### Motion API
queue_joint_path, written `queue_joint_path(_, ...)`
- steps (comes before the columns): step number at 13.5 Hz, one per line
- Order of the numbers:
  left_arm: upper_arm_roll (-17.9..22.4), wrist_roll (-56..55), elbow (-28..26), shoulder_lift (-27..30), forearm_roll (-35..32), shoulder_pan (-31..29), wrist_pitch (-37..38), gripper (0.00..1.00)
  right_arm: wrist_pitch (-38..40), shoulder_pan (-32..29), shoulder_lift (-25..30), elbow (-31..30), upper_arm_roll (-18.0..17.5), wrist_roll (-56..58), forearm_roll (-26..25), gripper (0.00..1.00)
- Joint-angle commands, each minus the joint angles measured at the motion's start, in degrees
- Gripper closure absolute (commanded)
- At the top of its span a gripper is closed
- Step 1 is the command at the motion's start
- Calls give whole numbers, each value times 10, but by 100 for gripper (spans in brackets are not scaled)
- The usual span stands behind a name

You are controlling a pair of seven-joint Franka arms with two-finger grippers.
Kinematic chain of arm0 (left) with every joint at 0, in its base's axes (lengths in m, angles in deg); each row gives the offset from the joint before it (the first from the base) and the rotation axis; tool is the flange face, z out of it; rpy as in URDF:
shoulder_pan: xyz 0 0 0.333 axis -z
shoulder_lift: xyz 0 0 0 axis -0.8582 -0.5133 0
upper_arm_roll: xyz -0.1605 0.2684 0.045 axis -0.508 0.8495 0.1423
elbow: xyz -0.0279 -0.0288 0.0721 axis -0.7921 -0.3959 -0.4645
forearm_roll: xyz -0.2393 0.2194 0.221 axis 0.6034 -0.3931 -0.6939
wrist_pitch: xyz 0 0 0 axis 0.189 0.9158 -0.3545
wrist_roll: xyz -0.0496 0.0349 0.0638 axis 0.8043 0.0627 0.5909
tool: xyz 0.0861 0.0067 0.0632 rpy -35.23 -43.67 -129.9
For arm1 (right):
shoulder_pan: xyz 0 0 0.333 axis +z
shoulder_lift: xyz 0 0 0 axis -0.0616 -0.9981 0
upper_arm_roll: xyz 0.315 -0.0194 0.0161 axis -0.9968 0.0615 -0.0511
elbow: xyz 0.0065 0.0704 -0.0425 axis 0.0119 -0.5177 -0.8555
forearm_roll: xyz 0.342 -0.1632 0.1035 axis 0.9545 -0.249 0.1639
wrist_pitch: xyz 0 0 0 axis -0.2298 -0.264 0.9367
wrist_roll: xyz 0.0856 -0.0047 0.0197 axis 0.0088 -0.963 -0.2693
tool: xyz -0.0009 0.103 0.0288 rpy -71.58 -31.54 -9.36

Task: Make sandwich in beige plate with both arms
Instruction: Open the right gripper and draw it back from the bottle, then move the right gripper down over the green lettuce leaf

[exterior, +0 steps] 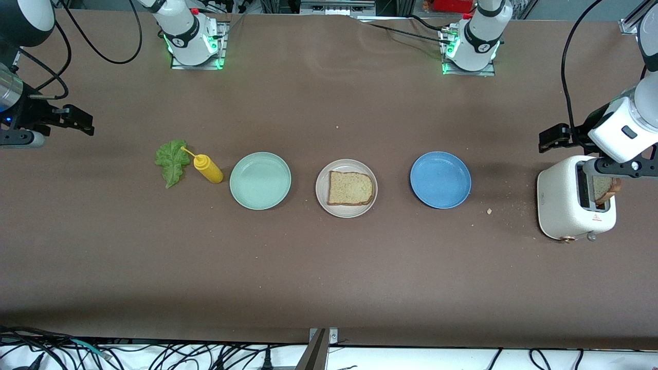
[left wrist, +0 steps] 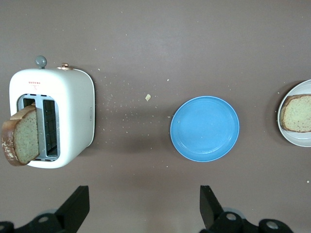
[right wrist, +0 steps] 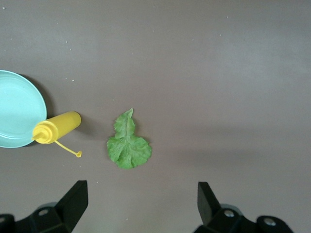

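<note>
Presently one bread slice (exterior: 350, 188) lies on the beige plate (exterior: 323, 199) mid-surface; both pincers, left pincer (left wrist: 141, 213) and right pincer (right wrist: 140, 211), hang spread at opposite ends.

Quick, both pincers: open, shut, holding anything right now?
Left pincer: open, holding nothing, up over the table by the toaster.
Right pincer: open, holding nothing, up over the table by the lettuce leaf.

The brown table (exterior: 329, 267) carries a lettuce leaf (exterior: 172, 160), mustard bottle (exterior: 208, 168), three plates (exterior: 260, 180) and a toaster (exterior: 565, 198).
</note>
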Motion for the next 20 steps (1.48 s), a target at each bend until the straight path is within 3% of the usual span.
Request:
queue_joint_path(1, 1, -2, 4, 0, 9, 1, -2, 0, 1, -20, 19, -12, -18, 15, 13, 0)
queue_joint_path(5, 1, 1, 3, 0, 9, 1, -2, 0, 27, -16, 28, -7, -37, -127, 10, 0)
queue_joint_path(8, 1, 1, 3, 0, 9, 1, -2, 0, 28, -16, 16, 10, -36, -53, 14, 0)
queue_joint_path(15, 1, 1, 3, -1, 9, 1, -2, 0, 30, -17, 10, 4, -17, -50, 17, 0)
queue_joint_path(17, 1, 1, 3, -6, 9, 1, -2, 0, 14, -18, 3, -31, -16, -50, 17, 0)
queue_joint_path(20, 1, 1, 3, -7, 9, 1, -2, 0, -101, -19, 4, -151, 8, -50, 17, 0)
